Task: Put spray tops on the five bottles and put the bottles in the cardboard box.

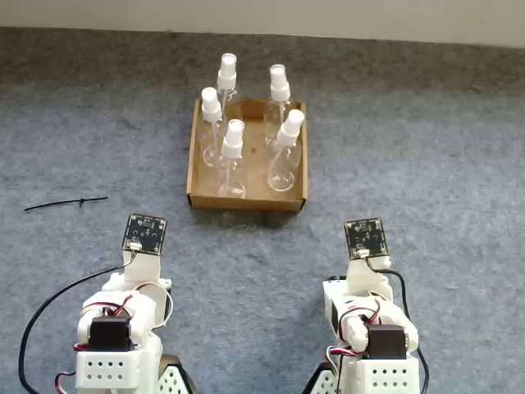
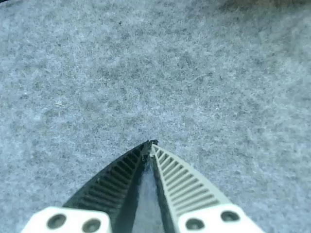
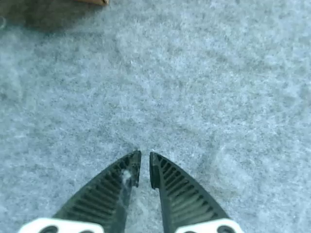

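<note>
Five spray-topped bottles in cardboard box; left tool closed; right tool apparently closed.

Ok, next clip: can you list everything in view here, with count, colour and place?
bottles: five, clear, standing upright inside the box
spray tops: five, white, one on each bottle
cardboard box: one, brown, shallow, middle of the table beyond the arms
cable tie: one, black, lying on the table well apart from the box
felt surface: one, grey, covering the table
arms: two, white and black, side by side at the near edge
left gripper: one, black and pale fingers, shut, over bare felt
right gripper: one, black, shut, over bare felt
</note>
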